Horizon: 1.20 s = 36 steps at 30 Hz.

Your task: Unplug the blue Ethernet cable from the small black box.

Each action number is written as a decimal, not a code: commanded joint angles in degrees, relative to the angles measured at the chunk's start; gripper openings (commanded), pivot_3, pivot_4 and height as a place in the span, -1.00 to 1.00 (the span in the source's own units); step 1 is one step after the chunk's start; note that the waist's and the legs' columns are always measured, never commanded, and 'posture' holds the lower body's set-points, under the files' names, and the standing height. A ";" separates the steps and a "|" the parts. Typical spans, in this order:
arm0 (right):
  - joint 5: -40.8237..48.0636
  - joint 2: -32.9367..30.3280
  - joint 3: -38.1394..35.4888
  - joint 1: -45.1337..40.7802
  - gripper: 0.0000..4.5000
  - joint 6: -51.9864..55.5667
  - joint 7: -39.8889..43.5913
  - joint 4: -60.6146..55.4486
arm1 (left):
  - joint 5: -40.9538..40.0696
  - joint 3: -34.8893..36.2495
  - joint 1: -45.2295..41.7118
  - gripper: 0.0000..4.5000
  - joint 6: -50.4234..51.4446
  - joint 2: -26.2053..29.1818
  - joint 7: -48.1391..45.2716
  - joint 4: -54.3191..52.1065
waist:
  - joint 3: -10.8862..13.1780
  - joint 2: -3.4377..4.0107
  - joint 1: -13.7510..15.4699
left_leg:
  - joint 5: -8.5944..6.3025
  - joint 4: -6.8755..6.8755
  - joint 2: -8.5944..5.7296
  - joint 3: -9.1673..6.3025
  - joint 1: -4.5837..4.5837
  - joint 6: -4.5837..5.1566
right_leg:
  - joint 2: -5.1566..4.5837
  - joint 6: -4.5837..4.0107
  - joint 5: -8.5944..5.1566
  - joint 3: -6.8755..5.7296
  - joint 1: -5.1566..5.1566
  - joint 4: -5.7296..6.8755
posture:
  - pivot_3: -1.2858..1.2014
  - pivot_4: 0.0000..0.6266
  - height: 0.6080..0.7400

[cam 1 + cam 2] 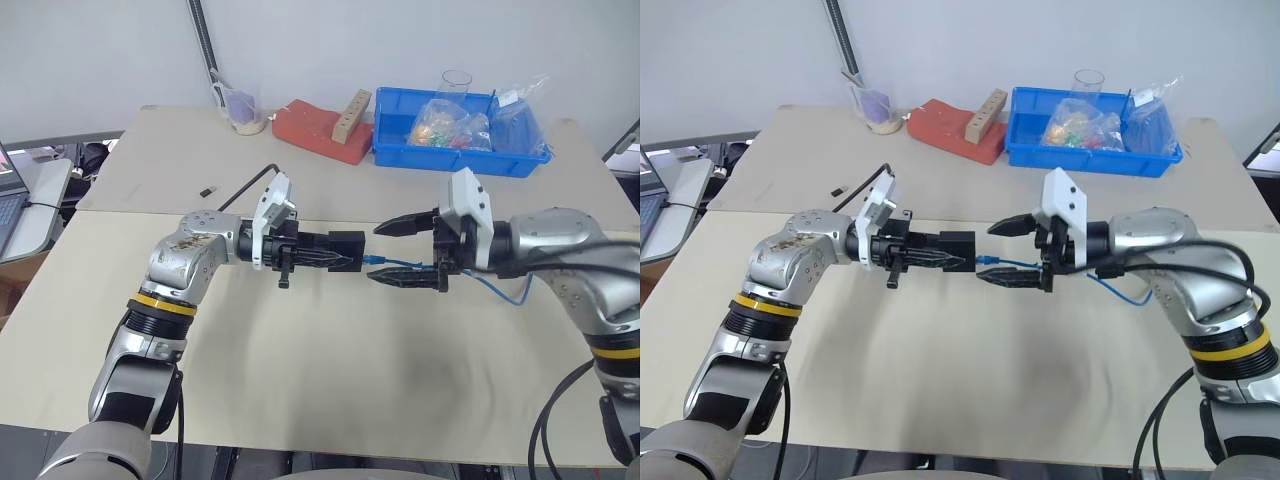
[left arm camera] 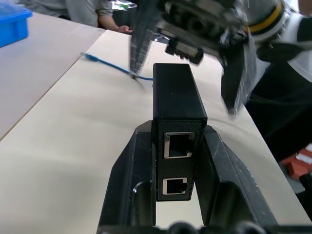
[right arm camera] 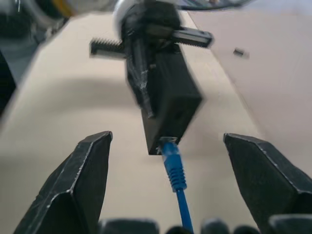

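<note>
My left gripper (image 1: 340, 251) is shut on the small black box (image 1: 347, 245) and holds it level above the table, its fingers (image 2: 141, 161) clamping the box's two sides. Two empty ports on the box (image 2: 178, 92) face the left wrist camera. At the box's far end sits the plug of the blue Ethernet cable (image 3: 171, 163); whether it is seated in the port I cannot tell. My right gripper (image 1: 386, 252) stands open around the plug, one finger above and one below. The cable (image 1: 500, 290) runs back along the lower finger and loops under my right forearm.
At the table's back stand a blue bin (image 1: 400, 155) of bagged items, a red pad (image 1: 310, 132) with a wooden block, and a plastic cup (image 1: 243, 110). A tiny black chip (image 1: 207, 190) lies behind my left arm. A person (image 2: 87, 9) sits beyond the table.
</note>
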 commanded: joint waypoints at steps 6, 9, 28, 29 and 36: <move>0.84 0.33 -1.76 -1.09 0.16 6.46 -0.08 -2.13 | 0.31 0.41 0.22 -0.75 -2.17 0.38 -1.83 -1.44 | 0.00 0.00 0.06 | 0.02 0.00 -0.05 -0.01 -0.06 0.05 | 0.01 0.00 0.00 -0.01 -0.08 -0.03 | 0.03 -0.52 1.00; -0.03 0.76 -1.34 -1.25 0.16 6.39 -0.26 -1.94 | 0.17 0.40 0.41 -0.75 -2.25 0.27 -1.85 -1.83 | 0.00 0.00 0.02 | 0.02 0.00 -0.04 -0.01 -0.06 0.06 | 0.01 0.00 0.00 -0.02 -0.08 -0.04 | 0.03 -0.52 1.00; -4.68 3.01 1.27 -1.69 0.16 6.34 3.63 -0.75 | -0.28 0.41 0.48 -0.75 -2.14 0.09 -2.15 -3.02 | 0.00 0.00 -0.06 | 0.03 0.00 -0.04 -0.03 -0.06 0.07 | 0.03 0.00 0.00 -0.04 -0.10 -0.03 | 0.03 -0.52 1.00; -4.88 3.11 1.31 -1.67 0.16 6.31 3.78 -0.64 | -0.23 0.35 0.55 -0.75 -2.23 0.10 -2.23 -3.04 | 0.00 0.00 -0.06 | 0.03 0.00 -0.04 -0.03 -0.06 0.07 | 0.02 0.00 0.00 -0.04 -0.10 -0.03 | 0.03 -0.52 1.00; -6.04 3.69 0.91 -2.21 0.16 6.45 4.79 0.41 | 0.32 -0.12 0.61 -0.75 -2.90 0.12 -2.65 -2.89 | 0.00 0.00 -0.05 | 0.03 0.00 -0.04 -0.03 -0.06 0.07 | 0.02 0.00 0.00 -0.05 -0.10 -0.03 | 0.03 -0.52 1.00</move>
